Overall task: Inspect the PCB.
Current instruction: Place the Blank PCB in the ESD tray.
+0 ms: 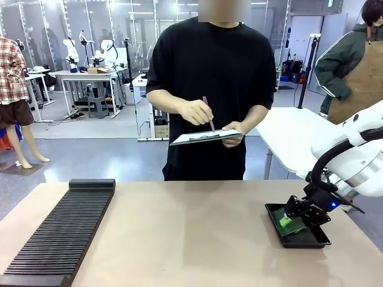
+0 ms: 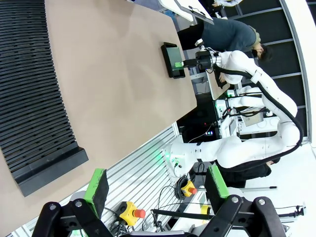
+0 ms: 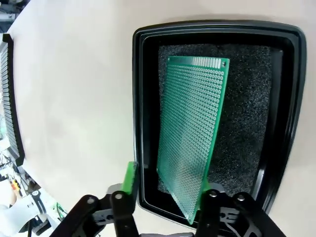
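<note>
Green board: we see the thin green perforated PCB [image 3: 195, 133] inside the shallow black rectangular tray [image 3: 139, 98], tilted, its near end raised off the dark foam lining and its far end resting on it.
Right gripper: our right gripper [image 3: 165, 200] reaches down into the tray at the table's right side; its jaws stand apart around the board's near corner, one green pad touching the board's edge, the other pad clear of it, so they are open, no longer clamped.
Left gripper: our left gripper [image 2: 157, 183] hangs well apart from the tray, jaws spread wide and holding nothing.
Person: a person in a black shirt stands across the table with a dark clipboard [image 1: 206, 137] and a pen [image 1: 208, 113], ready to write.
Table: a long black ribbed rack [image 1: 60, 230] lies at the left.
Progress: we judge the task nearly done; the board is in the tray, and only withdrawing the gripper remains.
</note>
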